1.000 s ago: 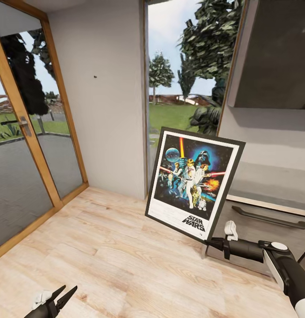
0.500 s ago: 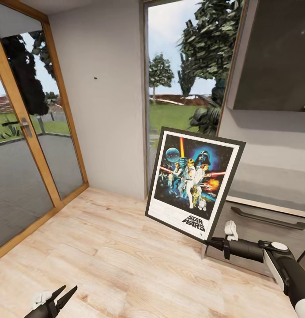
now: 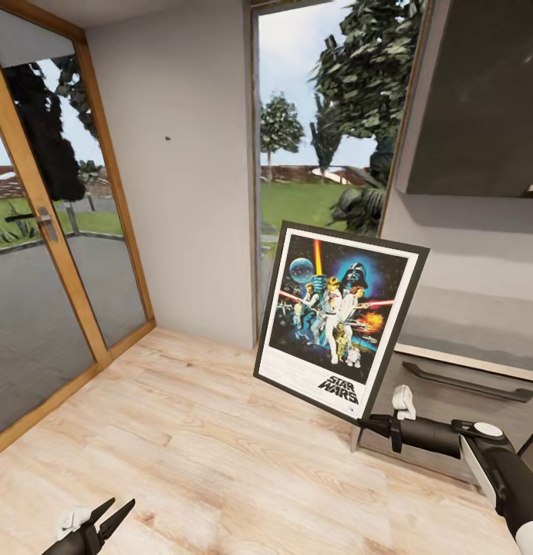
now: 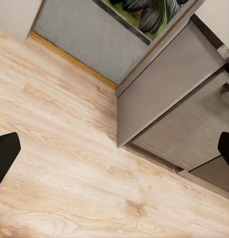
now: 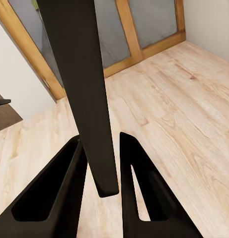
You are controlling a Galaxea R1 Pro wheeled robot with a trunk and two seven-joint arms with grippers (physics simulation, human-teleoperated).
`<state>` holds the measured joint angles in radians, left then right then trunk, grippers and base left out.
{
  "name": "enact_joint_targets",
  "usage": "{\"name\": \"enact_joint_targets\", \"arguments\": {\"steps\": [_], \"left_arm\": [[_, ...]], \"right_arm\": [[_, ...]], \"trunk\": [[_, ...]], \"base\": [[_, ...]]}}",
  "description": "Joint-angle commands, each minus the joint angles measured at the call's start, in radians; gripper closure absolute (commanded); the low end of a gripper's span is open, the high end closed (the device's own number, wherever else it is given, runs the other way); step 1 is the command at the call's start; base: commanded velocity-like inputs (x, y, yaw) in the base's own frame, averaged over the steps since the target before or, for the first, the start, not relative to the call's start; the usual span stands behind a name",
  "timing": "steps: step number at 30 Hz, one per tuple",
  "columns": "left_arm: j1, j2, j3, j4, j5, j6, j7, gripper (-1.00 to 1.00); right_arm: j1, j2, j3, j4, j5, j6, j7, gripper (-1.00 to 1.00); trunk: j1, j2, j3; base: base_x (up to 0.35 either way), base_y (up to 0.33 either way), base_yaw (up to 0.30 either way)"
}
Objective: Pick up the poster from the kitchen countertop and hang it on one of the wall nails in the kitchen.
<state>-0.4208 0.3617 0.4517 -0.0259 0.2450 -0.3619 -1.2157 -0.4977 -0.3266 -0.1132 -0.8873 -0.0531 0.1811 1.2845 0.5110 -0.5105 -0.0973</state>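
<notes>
Carry step: poster (image 3: 339,320) is being held at its lower corner by the clenched right gripper (image 3: 368,421); left gripper (image 3: 104,518) released. Next: lining up with nail (image 3: 167,139), upper left.

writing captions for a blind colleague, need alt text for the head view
The right tool holds a framed Star Wars poster by its lower corner above a wooden floor. A nail sticks out of the grey wall beyond; the left tool hangs open.

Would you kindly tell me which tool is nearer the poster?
Right: the right tool grips the poster at its lower corner, while the left tool hangs open, low above the floor, well apart.
</notes>
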Motion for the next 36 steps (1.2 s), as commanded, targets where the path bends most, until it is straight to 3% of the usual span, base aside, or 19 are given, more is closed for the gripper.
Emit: {"name": "enact_joint_targets", "arguments": {"steps": [1,16,36], "left_arm": [[-0.001,0.000,-0.008,0.001,0.010,-0.005,-0.003,-1.00],[-0.001,0.000,-0.008,0.001,0.010,-0.005,-0.003,-1.00],[-0.001,0.000,-0.008,0.001,0.010,-0.005,-0.004,-1.00]], "right_arm": [[-0.001,0.000,0.000,0.000,-0.005,0.012,0.004,1.00],[-0.001,0.000,0.000,0.000,-0.005,0.012,0.004,1.00],[-0.001,0.000,-0.001,-0.001,-0.005,0.012,0.004,1.00]], "trunk": [[-0.003,0.005,0.001],[-0.061,0.110,0.048],[-0.061,0.110,0.048]], "base": [[0.000,0.000,0.000],[0.000,0.000,0.000],[0.000,0.000,0.000]]}}
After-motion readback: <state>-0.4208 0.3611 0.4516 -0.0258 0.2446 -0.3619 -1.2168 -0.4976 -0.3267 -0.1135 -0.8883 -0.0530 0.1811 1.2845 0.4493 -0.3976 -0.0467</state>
